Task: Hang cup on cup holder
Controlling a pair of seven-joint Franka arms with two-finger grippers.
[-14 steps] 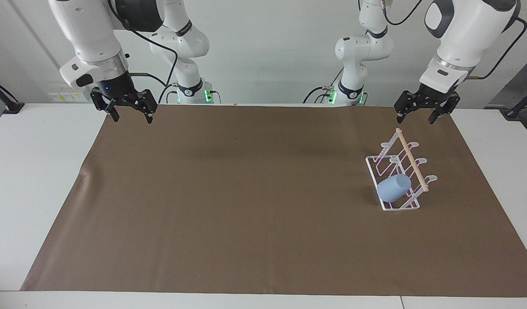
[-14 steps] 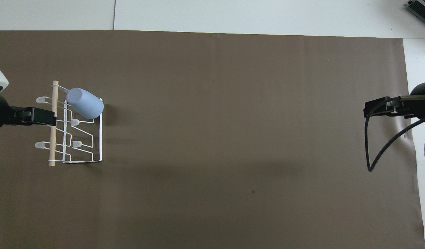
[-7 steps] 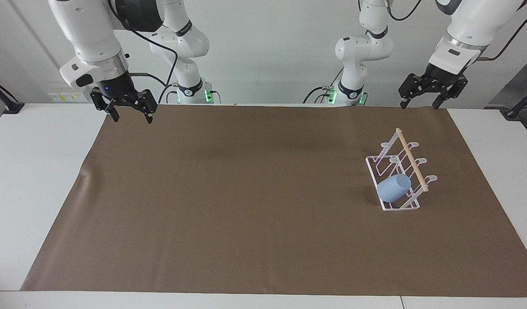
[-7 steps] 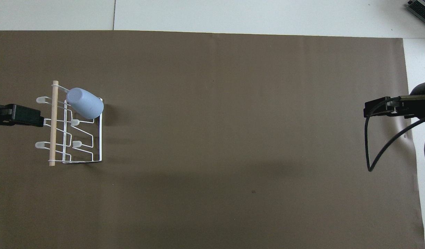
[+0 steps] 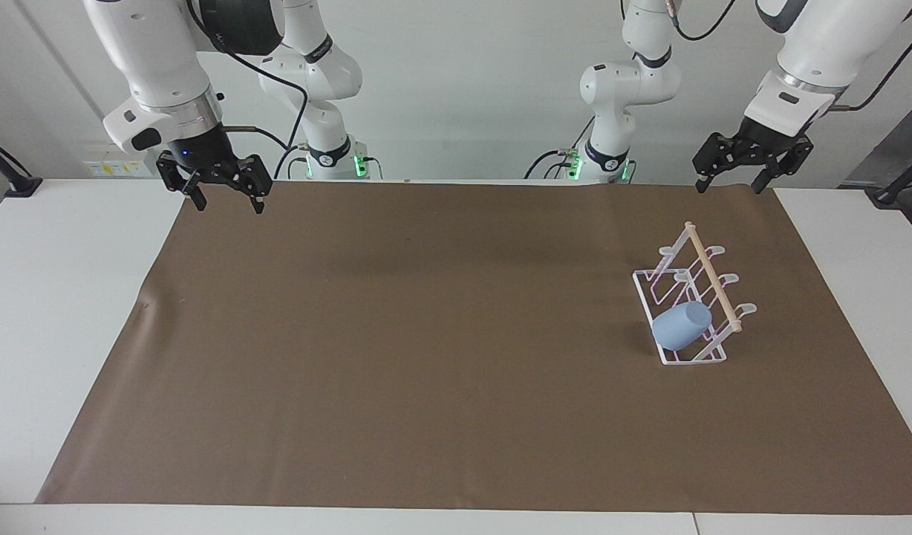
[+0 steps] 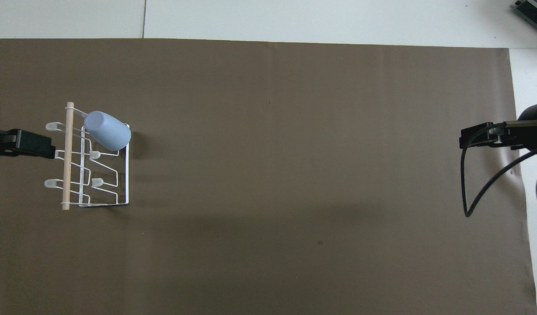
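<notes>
Nearby: cup (image 5: 681,325) (on cup holder (image 5: 716,279))

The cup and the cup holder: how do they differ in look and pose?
The cup is light blue, solid and plain; the cup holder is white open wire with a wooden rod on top. The cup sits tilted on a prong; the holder stands on the brown mat. No gripper touches either.

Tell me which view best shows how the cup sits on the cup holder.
The facing view: it shows the cup tilted on a prong of the cup holder, at the rack's end farthest from the robots, below the wooden rod. The overhead view shows only its closed base and side from above.
</notes>
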